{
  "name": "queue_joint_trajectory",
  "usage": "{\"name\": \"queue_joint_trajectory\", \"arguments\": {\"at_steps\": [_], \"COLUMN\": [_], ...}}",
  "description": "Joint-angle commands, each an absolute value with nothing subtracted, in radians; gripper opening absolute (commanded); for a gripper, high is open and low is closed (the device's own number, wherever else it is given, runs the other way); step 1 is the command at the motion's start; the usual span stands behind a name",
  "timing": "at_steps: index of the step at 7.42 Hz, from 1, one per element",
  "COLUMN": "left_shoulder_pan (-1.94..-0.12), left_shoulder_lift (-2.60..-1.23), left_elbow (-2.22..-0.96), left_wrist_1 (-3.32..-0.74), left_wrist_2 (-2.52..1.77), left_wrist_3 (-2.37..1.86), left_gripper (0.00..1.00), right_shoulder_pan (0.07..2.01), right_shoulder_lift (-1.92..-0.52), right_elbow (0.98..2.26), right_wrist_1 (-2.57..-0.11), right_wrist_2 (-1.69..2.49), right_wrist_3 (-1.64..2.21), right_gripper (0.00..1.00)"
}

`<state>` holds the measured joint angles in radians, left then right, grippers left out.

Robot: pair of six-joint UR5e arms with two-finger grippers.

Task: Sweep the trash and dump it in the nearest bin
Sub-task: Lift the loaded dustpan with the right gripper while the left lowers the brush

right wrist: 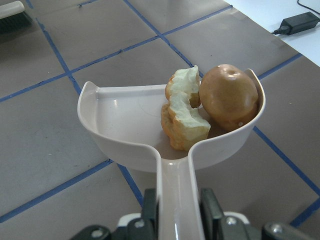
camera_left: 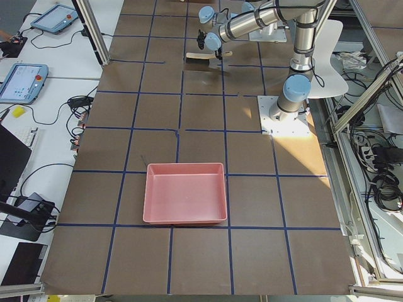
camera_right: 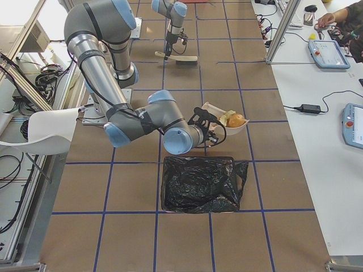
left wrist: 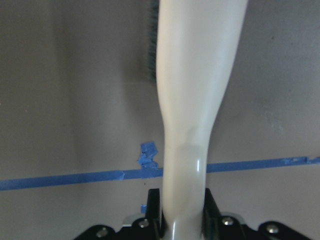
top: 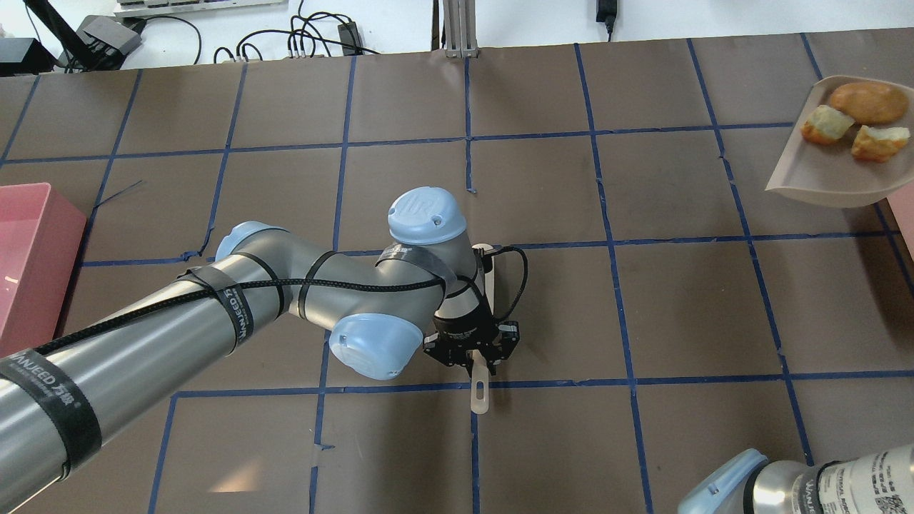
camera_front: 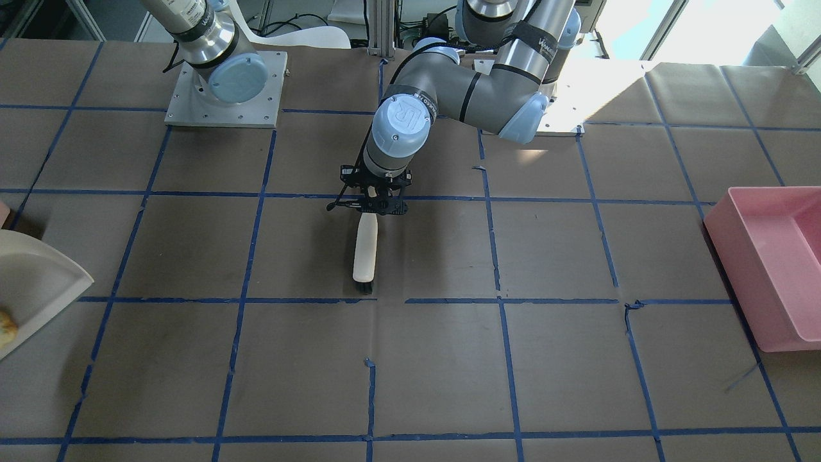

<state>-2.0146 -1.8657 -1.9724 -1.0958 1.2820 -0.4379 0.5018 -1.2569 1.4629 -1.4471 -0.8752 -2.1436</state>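
Note:
My right gripper (right wrist: 177, 210) is shut on the handle of a cream dustpan (right wrist: 125, 120), held level above the table. In the pan lie the trash pieces: a brown potato-shaped lump (right wrist: 229, 96), a tan flaky chunk (right wrist: 182, 122) and a pale green-white chunk (right wrist: 184, 85). The pan also shows in the overhead view (top: 828, 178). The bin shows as a pinkish sliver (top: 902, 221) just beside the pan. In the right side view it is lined with a black bag (camera_right: 201, 184). My left gripper (top: 477, 360) is shut on a cream-handled brush (camera_front: 365, 250) resting on the table's middle.
A large pink rectangular tub (camera_front: 770, 256) stands at the table's end on my left side. The table is brown paper with a blue tape grid. The arm bases (camera_front: 224, 96) are at the robot's edge. Operator tablets lie on side desks (camera_right: 326, 54).

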Motion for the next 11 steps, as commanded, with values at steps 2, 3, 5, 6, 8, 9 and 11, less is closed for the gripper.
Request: {"name": "queue_joint_trajectory", "arguments": {"at_steps": [2,3,5,6,8,9,11], "left_shoulder_pan": [-2.014,-2.014,-2.013,-2.013,-1.987,-1.944,-1.901], "left_shoulder_lift": [-1.867,-1.868,-1.867,-1.867,-1.868,-1.858,-1.821], "left_elbow": [-1.97,-1.953,-1.948,-1.931,-1.861,-1.811,-1.638], "left_wrist_1": [-1.089,-1.082,-1.074,-1.069,-1.084,-1.118,-1.376], "left_wrist_2": [1.289,1.29,1.292,1.296,1.384,1.396,1.408], "left_wrist_3": [-0.428,-0.395,-0.35,-0.344,-0.344,-0.334,-0.327], "left_gripper": [0.55,1.0,1.0,1.0,1.0,1.0,1.0], "right_shoulder_pan": [0.309,0.234,0.087,0.024,-0.081,-0.107,-0.109], "right_shoulder_lift": [-1.301,-1.302,-1.302,-1.302,-1.293,-1.289,-1.293], "right_elbow": [1.442,1.44,1.434,1.424,1.367,1.341,1.301], "right_wrist_1": [-1.355,-1.309,-1.246,-1.215,-1.175,-1.181,-1.184], "right_wrist_2": [-0.874,-0.867,-0.859,-0.861,-0.868,-0.87,-0.897], "right_wrist_3": [-2.222,-2.264,-2.311,-2.331,-2.332,-2.318,-2.225], "right_gripper": [0.0,0.0,0.0,0.0,0.0,0.0,0.0]}}
